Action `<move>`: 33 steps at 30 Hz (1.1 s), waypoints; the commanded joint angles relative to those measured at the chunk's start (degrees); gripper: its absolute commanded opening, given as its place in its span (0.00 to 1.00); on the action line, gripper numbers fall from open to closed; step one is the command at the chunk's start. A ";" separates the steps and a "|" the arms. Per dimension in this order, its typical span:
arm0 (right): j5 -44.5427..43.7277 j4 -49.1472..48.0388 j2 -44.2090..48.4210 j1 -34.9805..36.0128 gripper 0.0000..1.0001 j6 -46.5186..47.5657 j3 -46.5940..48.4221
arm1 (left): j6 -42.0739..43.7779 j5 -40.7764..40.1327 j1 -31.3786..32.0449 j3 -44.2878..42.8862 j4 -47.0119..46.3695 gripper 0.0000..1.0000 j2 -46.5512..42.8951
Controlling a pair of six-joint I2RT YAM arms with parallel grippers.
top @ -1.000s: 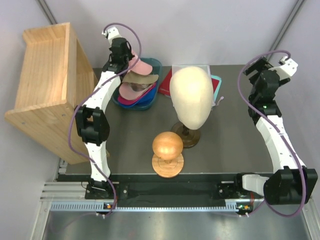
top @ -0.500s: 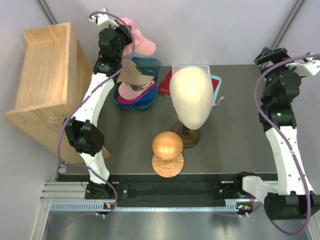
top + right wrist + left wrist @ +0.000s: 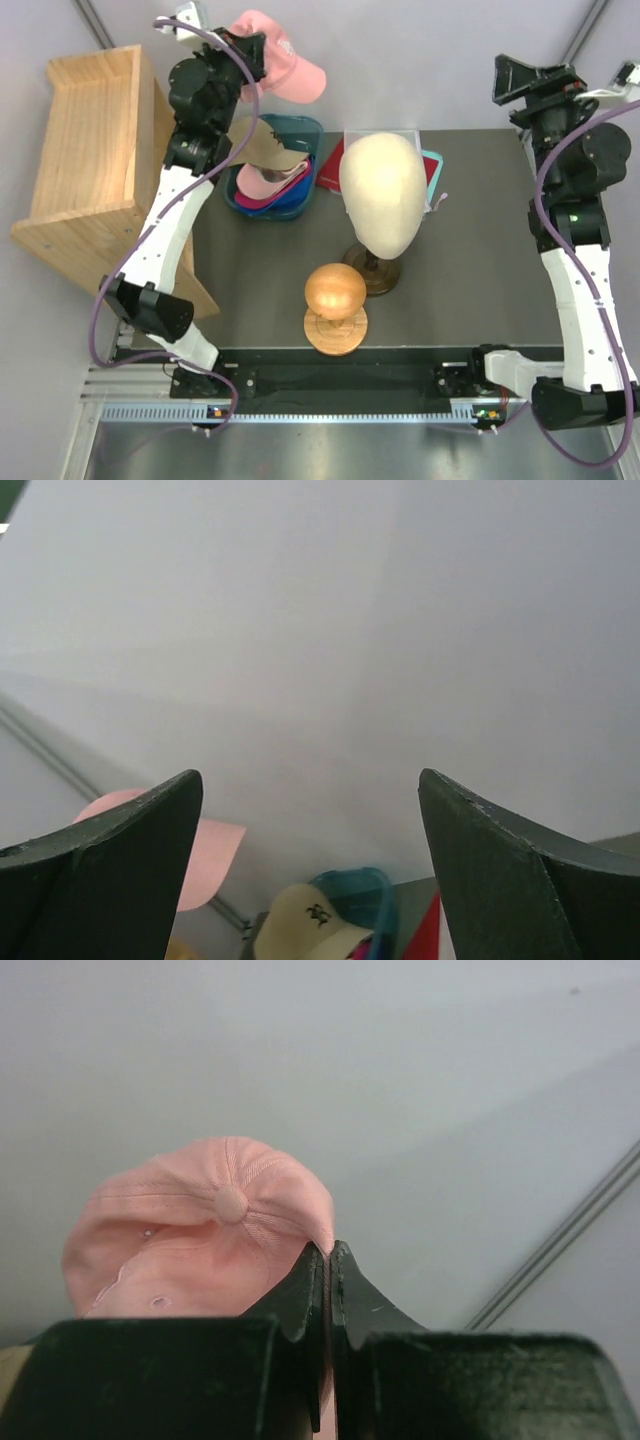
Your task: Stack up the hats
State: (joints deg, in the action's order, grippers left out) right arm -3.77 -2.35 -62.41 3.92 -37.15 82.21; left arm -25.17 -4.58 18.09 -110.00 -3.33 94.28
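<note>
The left gripper point(image 3: 328, 1260) pinches the light pink cloth baseball cap point(image 3: 200, 1225) (held aloft). The right gripper point(image 3: 310, 780) stands spread, empty.

Bright even overhead light, soft short shadows on the dark bench point(image 3: 460, 270), small glare spot on the wooden ball point(image 3: 335, 288), top view sharp, wrist views flat and pale, fingers point(image 3: 95, 870) of the right tool point(image 3: 310, 780) soft at lower frame.
</note>
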 commanded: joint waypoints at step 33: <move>8.17 0.33 2.65 18.93 0.87 -22.97 -1.79 | 1.08 9.41 25.07 -8.48 -18.82 0.00 -4.02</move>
State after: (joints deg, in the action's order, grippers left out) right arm 6.11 -2.07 -61.73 22.37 -58.87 82.43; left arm -25.98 5.30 42.33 -115.77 -16.27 90.56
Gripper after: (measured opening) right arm 0.866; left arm 0.034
